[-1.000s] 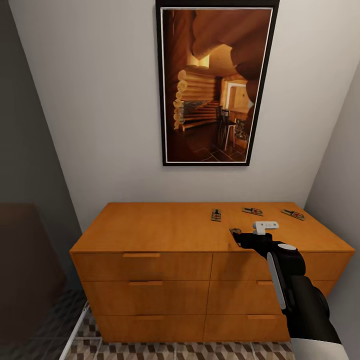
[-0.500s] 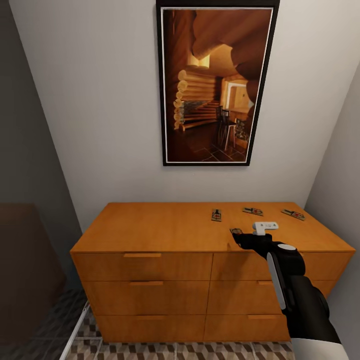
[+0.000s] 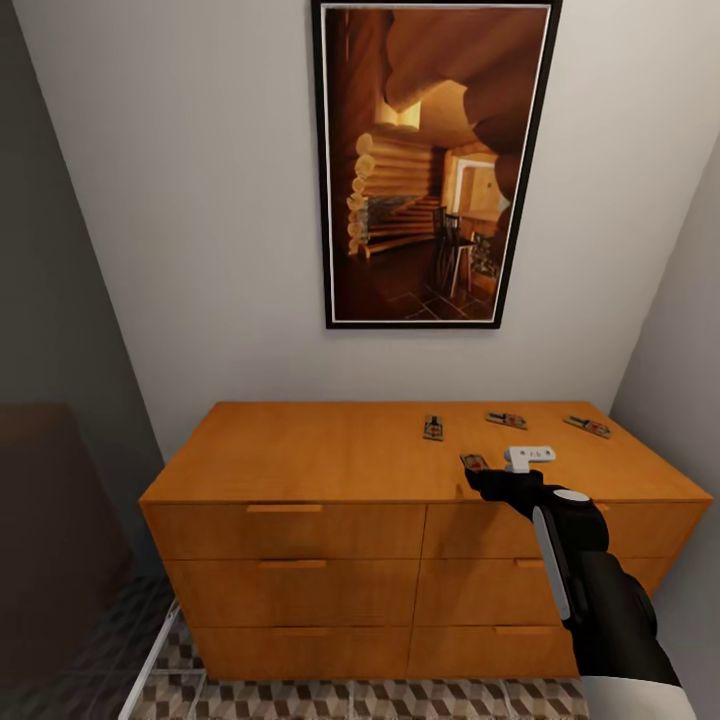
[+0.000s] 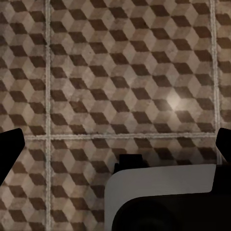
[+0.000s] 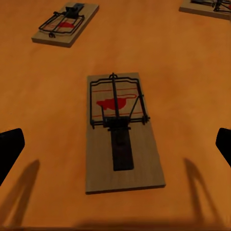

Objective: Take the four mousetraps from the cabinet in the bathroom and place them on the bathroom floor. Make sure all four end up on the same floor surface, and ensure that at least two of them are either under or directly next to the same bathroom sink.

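In our right wrist view, the black fingers (image 5: 10, 147) are cut by both side edges, and one flat brown wooden mousetrap (image 5: 207, 7) is clipped at the corner. In the head view, our black right arm (image 3: 585, 560) partly covers the nearest trap (image 3: 474, 462); the others are too small for detail.

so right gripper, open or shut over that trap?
Open. In the right wrist view both fingertips sit far apart at the frame's edges, with the nearest mousetrap lying flat on the cabinet top between them, untouched.
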Robot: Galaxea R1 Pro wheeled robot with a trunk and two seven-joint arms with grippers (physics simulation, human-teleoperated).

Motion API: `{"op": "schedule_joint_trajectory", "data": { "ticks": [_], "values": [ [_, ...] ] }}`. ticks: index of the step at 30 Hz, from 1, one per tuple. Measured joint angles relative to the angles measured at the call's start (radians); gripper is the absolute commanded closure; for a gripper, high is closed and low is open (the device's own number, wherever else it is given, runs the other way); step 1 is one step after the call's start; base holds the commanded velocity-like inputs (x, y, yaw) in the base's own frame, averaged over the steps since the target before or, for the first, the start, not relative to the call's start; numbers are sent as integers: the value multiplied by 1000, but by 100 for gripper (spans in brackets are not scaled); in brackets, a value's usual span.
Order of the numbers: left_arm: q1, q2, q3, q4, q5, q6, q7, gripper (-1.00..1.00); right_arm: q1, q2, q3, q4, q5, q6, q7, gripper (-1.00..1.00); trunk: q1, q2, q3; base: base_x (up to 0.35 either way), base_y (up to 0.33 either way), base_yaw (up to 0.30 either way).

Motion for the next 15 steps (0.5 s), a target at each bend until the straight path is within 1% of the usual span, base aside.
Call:
{"op": "schedule_joint_trajectory", "data": {
  "ticks": [15],
  "values": [
    [0,0,0,0,0,0,0,-100,0,-1,-1,13,0,0,-1,-100,0,0,-5,0,0,0]
  ]
}}
